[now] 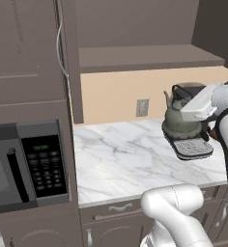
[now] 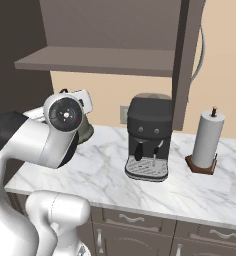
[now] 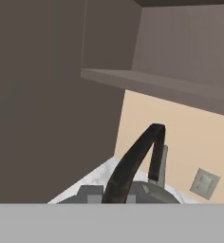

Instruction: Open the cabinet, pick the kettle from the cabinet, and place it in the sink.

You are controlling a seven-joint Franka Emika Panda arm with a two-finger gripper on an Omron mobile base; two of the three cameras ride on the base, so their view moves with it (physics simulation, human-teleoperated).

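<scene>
Kettle (image 1: 178,118): small, squat, grey-green metal body; thin black loop handle (image 3: 133,163) arching over the top; short spout (image 1: 167,99) rising from the shoulder; lid hidden behind the hand in the base views. Body upright, base level; spout points toward the left of the left base view, toward the microwave (image 1: 26,166) side; in the hand view the handle arch runs up and away from the camera toward the wall, the grey-green top of the body just below it.

Gripper (image 3: 109,193): fully closed on the handle; the two dark fingertips sit either side of the black band at its near foot in the hand view; the hand lies directly above and to the right of the body in the left base view, covering its upper right side.

Location: kettle over the marble counter (image 1: 121,154), toward its back edge; whether the base touches the surface I cannot tell; in the left base view it overlaps the coffee machine (image 2: 149,137), whose ribbed drip tray (image 1: 193,148) shows just below it; in the right base view it lies left of the machine, mostly behind the arm's wrist. Cabinet (image 2: 110,30) open overhead; its shelf (image 1: 145,58) bare; a wall outlet (image 1: 142,107) behind; paper towel roll (image 2: 208,137) near the counter's right back corner.
</scene>
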